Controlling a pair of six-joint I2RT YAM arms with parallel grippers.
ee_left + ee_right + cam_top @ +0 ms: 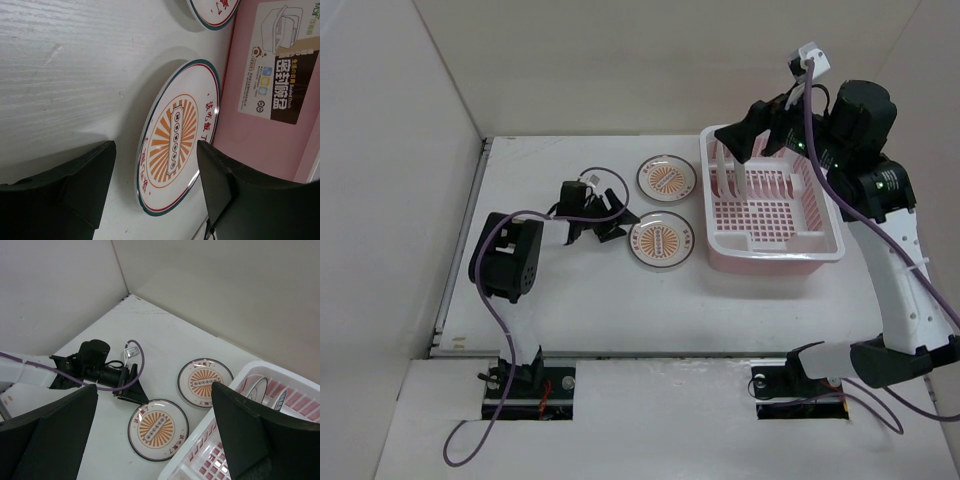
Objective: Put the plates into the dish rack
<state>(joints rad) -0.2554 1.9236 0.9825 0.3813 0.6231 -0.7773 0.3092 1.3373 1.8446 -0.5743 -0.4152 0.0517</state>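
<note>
The left gripper [156,147] hung low over the table [550,300], fingers spread and empty, just beside the near sunburst plate [660,243] — the far sunburst plate [666,178] lay flat behind it. Right of both sat the dish rack [770,262], two upright plates [258,388] standing on edge inside. Above its far-left corner hovered the right gripper [154,390] — jaws wide, holding nothing.

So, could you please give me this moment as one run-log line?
left gripper open beside near plate | right gripper open above dish rack | far plate flat on table
</note>
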